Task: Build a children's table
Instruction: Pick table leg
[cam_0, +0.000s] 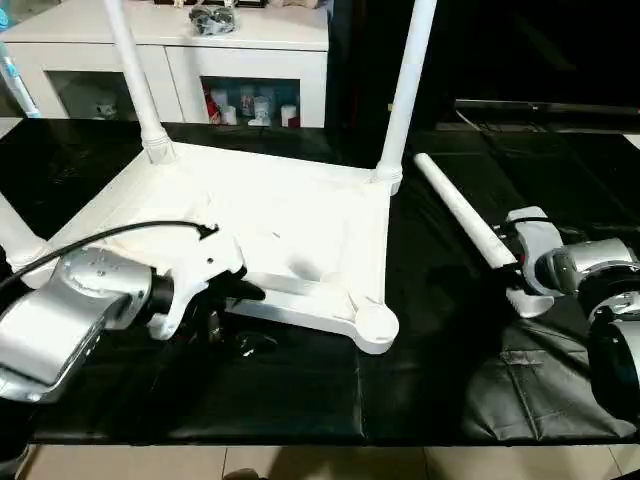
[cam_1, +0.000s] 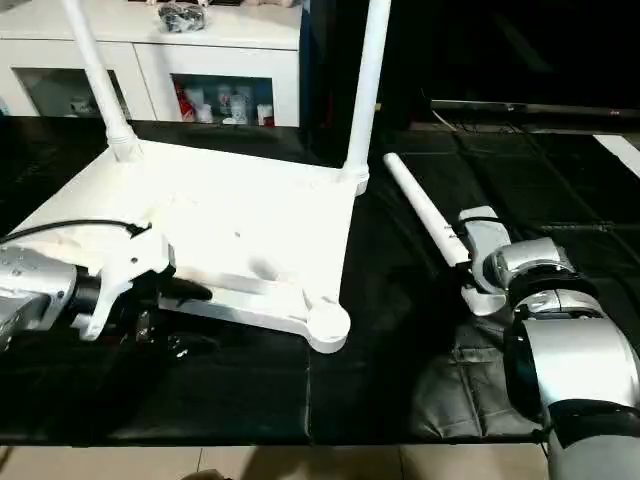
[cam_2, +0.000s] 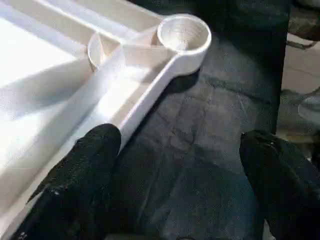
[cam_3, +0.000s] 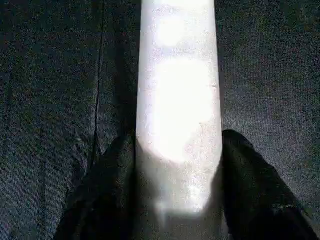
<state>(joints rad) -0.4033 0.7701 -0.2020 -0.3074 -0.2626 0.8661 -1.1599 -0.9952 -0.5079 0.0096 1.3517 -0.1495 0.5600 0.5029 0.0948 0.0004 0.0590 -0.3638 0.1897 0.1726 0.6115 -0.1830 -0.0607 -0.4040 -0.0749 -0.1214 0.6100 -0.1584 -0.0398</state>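
Straddling the loose leg (cam_3: 179, 115) lying lengthwise on the black table (cam_0: 300, 400), right tool (cam_3: 178, 165) has fingers either side, grip uncertain; left tool (cam_2: 180, 175) gapes beside the empty near socket (cam_0: 375, 325).

Left end effector (cam_2: 175, 165) fingers spread

a black cloth (cam_0: 420, 330) covers the table; behind it stands a white cabinet (cam_0: 250, 45) with glass doors.
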